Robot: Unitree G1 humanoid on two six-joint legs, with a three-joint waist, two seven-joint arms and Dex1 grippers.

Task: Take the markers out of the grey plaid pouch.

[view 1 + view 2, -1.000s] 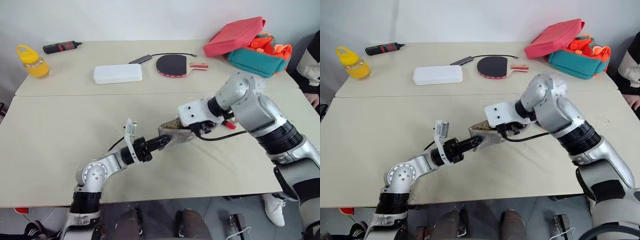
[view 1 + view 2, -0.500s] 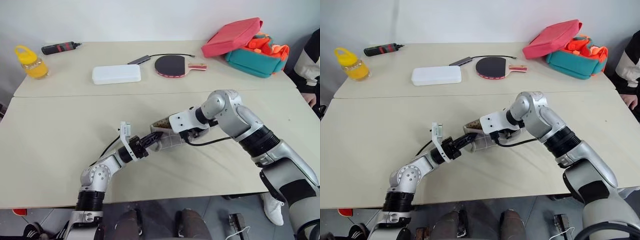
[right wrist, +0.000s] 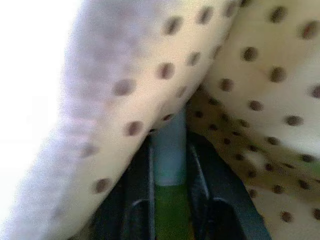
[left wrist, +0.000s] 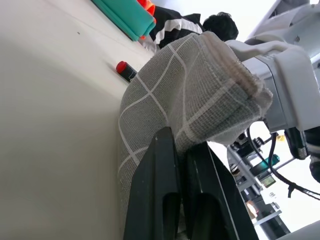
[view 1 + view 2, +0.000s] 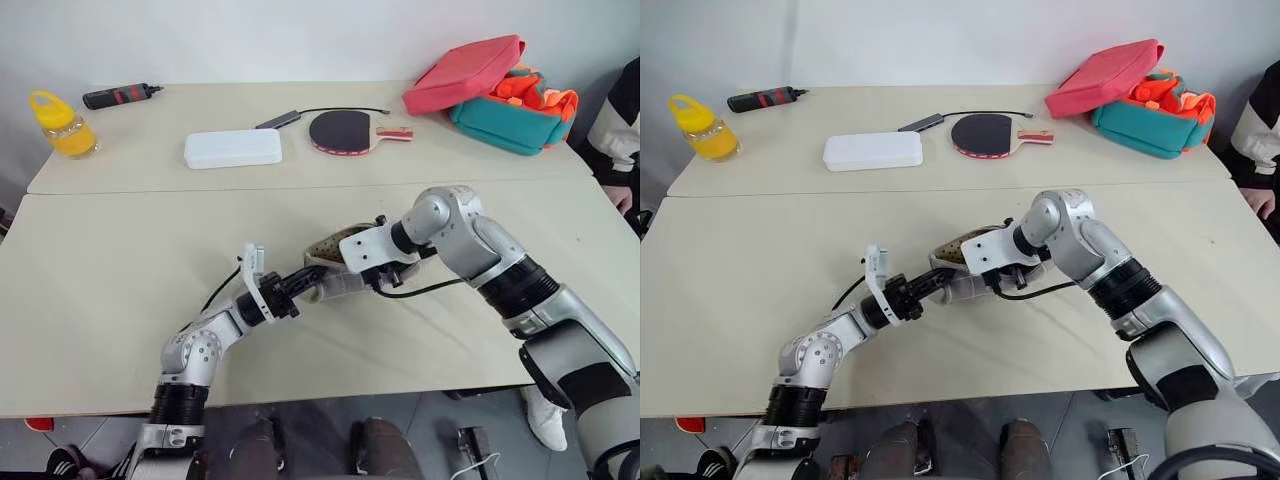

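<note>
The left gripper [image 4: 182, 165] is clamped shut on the edge of the grey plaid pouch [image 4: 190, 95], woven grey fabric with white grid lines, held just above the middle of the near table [image 5: 120, 300]. The right gripper [image 3: 170, 200] reaches into the pouch's open mouth; its black fingers [image 3: 140, 200] are narrowed around a slim marker [image 3: 169, 195] with a grey and green barrel. The pouch lining [image 3: 250, 75] is cream cloth with brown dots.
</note>
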